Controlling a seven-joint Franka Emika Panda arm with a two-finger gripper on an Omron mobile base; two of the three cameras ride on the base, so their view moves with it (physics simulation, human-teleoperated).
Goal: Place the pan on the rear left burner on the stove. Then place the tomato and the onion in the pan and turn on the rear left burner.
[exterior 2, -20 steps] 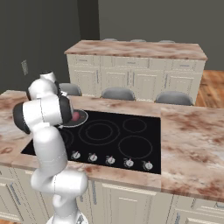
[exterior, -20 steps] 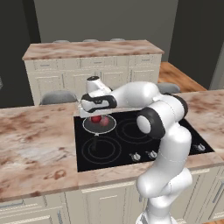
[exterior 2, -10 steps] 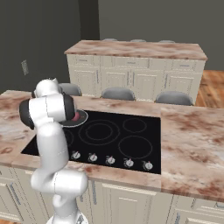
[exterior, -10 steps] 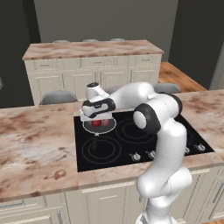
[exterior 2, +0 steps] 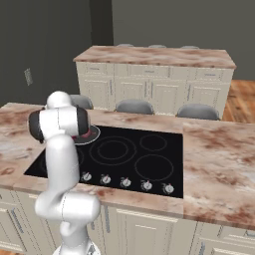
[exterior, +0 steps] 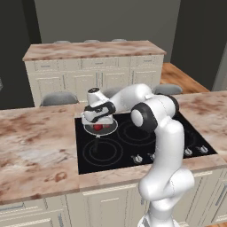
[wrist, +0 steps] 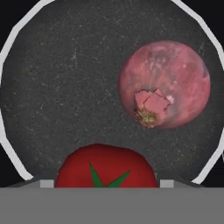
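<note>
The dark grey pan (wrist: 65, 87) with its pale rim sits at the rear left of the black stove (exterior: 128, 148), covering the rear left burner. Inside it lies the dull pinkish onion (wrist: 164, 85). The bright red tomato (wrist: 107, 168), green top up, sits between my fingertips (wrist: 46, 183) just over the pan floor, below and left of the onion in the hand view. My gripper (exterior: 98, 120) hangs low over the pan (exterior: 101, 128), shut on the tomato (exterior: 97, 127). In the right base view my arm hides most of the pan (exterior 2: 92, 133).
A row of small silver knobs (exterior 2: 125, 182) lines the stove's front edge. Marble counter (exterior: 35, 146) surrounds the cooktop. Beyond it stand grey stools (exterior 2: 134, 106) and a second island (exterior: 93, 51). A front left ring (exterior: 104, 151) lies near the pan handle.
My hand has come down with the tomato, from above the pan to just over its floor beside the onion. The pan and onion have stayed put.
</note>
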